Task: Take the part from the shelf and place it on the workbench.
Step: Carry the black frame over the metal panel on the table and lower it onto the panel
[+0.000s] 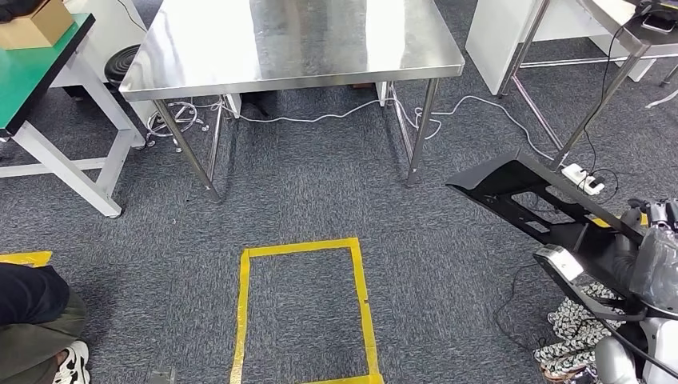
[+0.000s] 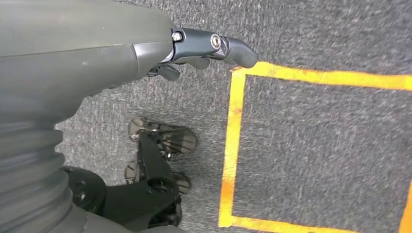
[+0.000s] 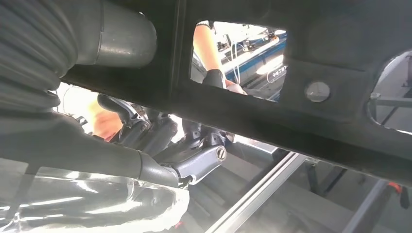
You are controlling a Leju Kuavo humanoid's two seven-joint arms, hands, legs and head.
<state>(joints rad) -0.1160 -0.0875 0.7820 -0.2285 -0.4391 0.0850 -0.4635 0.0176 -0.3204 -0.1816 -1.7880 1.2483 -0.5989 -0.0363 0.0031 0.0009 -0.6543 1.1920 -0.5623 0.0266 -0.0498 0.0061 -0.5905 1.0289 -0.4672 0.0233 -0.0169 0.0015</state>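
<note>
My right hand (image 3: 160, 145) has its fingers curled under the black part (image 1: 544, 212), gripping it at the robot's right side, above the carpet and well apart from the workbench (image 1: 292, 48). My left hand (image 2: 194, 51) hangs empty over the carpet near the yellow tape square (image 1: 304, 308), fingers open. For this carry step, I judge it best to keep the grip firm and the part level, then bring it over the steel top before lowering. The part is a flat, matt black panel with rectangular cut-outs.
</note>
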